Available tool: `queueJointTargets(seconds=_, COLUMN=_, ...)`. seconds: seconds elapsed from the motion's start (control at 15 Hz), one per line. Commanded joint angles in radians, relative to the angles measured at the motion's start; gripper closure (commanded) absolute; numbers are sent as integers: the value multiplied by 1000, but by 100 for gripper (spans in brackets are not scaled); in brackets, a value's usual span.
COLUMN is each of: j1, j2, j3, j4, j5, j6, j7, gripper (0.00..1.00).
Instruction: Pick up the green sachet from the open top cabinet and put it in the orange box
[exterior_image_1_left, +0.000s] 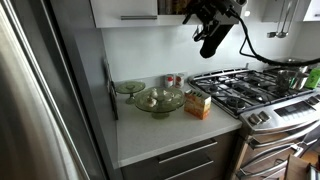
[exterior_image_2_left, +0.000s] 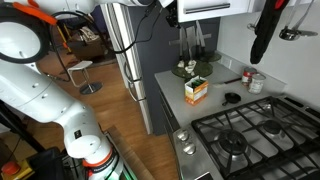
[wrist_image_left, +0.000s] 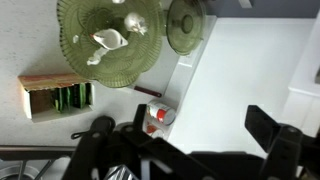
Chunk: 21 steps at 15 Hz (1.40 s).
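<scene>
High beside the top cabinet (exterior_image_1_left: 125, 10), the gripper (exterior_image_1_left: 212, 42) hangs well above the counter (exterior_image_1_left: 150, 135). In the wrist view its two dark fingers stand wide apart with only the white wall between them, so it is released and carries nothing. No green shows at the cabinet's dark opening in either exterior view. Green does show inside the open top of the orange box (wrist_image_left: 55, 97), and I judge that to be the green sachet (wrist_image_left: 70, 97), standing across the box, though it is too small to be sure. The box sits on the counter almost straight below the gripper, a little toward the fridge side. It is just beside the large glass bowl (wrist_image_left: 110, 55) and near a small can (wrist_image_left: 158, 116). Its long axis runs roughly parallel to the line between the fingers. If the sachet is indeed inside, the placing looks done.
</scene>
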Motion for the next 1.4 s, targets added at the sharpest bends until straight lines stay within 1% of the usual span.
queueJointTargets(seconds=0.0, j1=-21, j2=84, j3=18, j4=128, j5=-111, j6=47, j7=234, gripper=0)
queueJointTargets(seconds=0.07, j1=-20, j2=99, j3=22, j4=150, j5=-148, j6=62, j7=302, gripper=0)
queueJointTargets(seconds=0.27, j1=-5, j2=161, j3=28, j4=238, j5=-258, j6=45, j7=492, gripper=0)
queueJointTargets(seconds=0.4, j1=12, j2=198, j3=25, j4=287, j5=-326, j6=33, j7=583, gripper=0)
queueJointTargets(seconds=0.53, j1=33, j2=237, j3=14, j4=331, j5=-392, j6=44, j7=637, gripper=0)
queueJointTargets(seconds=0.6, j1=44, j2=255, j3=6, j4=347, j5=-419, j6=58, j7=643, gripper=0)
queueJointTargets(seconds=0.67, j1=59, j2=209, j3=-16, j4=297, j5=-368, j6=43, j7=589, gripper=0)
queueJointTargets(seconds=0.87, j1=73, j2=248, j3=-24, j4=338, j5=-396, j6=44, j7=607, gripper=0)
queueJointTargets(seconds=1.13, j1=76, j2=253, j3=-26, j4=349, j5=-397, j6=44, j7=607, gripper=0)
queueJointTargets(seconds=1.2, j1=74, j2=272, j3=-34, j4=368, j5=-408, j6=54, j7=637, gripper=0)
queueJointTargets(seconds=1.33, j1=71, j2=307, j3=-63, j4=409, j5=-419, j6=77, j7=635, gripper=0)
